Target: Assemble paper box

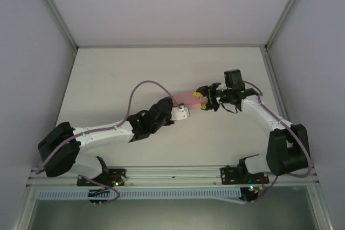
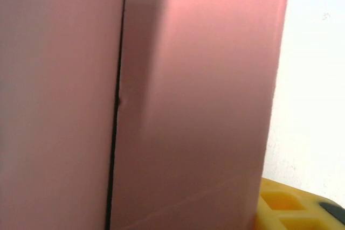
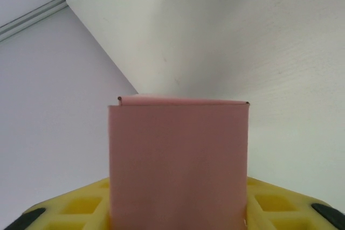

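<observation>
Pink card, folded up into a small square box (image 3: pixel 178 160), near the middle of the table (image 1: pixel 161 68), between the two claws. Risk of crushing or skewing the thin walls if squeezed from both sides at once; risk too of the dark open seam on one face springing wider, or of slipping from a loose grip. Smooth matte faces, top flap folded over with a slightly raised edge. Pinched on two sides by right claw (image 3: pixel 178 216), about half closed. Left claw (image 1: pixel 181 112) pressed close against it; hold impossible to tell.
</observation>
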`<state>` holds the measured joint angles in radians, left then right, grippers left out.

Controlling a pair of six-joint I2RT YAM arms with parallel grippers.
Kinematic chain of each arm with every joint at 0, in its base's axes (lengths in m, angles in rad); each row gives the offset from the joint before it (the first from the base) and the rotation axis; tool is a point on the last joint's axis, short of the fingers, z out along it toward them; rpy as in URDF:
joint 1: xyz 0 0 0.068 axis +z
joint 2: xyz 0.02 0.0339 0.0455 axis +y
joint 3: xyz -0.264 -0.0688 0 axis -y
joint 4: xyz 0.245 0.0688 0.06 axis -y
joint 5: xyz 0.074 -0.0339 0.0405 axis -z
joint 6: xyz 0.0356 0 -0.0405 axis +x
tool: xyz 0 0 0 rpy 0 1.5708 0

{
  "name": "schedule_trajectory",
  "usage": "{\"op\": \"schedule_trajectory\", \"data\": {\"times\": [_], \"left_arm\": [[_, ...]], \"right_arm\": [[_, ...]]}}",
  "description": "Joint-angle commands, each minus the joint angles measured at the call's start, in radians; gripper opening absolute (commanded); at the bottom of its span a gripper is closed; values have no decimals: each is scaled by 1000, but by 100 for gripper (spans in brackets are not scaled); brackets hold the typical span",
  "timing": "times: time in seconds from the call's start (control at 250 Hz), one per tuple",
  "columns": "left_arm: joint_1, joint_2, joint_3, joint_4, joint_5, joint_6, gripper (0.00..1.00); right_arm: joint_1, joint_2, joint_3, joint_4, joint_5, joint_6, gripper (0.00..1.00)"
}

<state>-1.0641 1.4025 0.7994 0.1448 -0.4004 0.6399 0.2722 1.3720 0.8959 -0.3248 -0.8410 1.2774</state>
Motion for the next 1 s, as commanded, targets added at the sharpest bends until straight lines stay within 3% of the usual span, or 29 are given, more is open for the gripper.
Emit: {"op": "schedule_trajectory", "data": {"times": [0.0, 0.204, 0.22, 0.252, 0.268, 0.387, 0.447, 0.567, 0.739, 0.807, 0.998], "left_arm": [[15, -41, 21, -38, 45, -37, 44], [80, -50, 70, -234, 169, -93, 39], [87, -50, 72, -246, 174, -96, 39], [101, -50, 82, -283, 206, -103, 39], [110, -48, 91, -312, 232, -102, 39], [170, -3, 170, -562, 430, -57, 43], [192, 34, 199, -626, 449, -39, 36], [252, 124, 278, -743, 557, 8, 39], [306, 218, 367, -823, 633, 58, 41], [315, 257, 404, -850, 630, 76, 41], [335, 358, 471, -890, 624, 77, 41]], "right_arm": [[1, -50, 40, -89, 58, -130, 61], [-69, -166, 88, -99, 265, -312, 77], [-80, -177, 92, -111, 287, -335, 80], [-101, -200, 100, -120, 325, -395, 98], [-112, -211, 102, -123, 342, -428, 100], [-152, -329, 46, -29, 462, -560, 100], [-153, -394, -41, 149, 411, -573, 100], [-154, -478, -157, 385, 281, -605, 100], [-138, -478, -181, 357, 163, -752, 100], [-107, -442, -158, 268, 145, -848, 100], [52, -315, -65, 4, 325, -1142, 96]]}}
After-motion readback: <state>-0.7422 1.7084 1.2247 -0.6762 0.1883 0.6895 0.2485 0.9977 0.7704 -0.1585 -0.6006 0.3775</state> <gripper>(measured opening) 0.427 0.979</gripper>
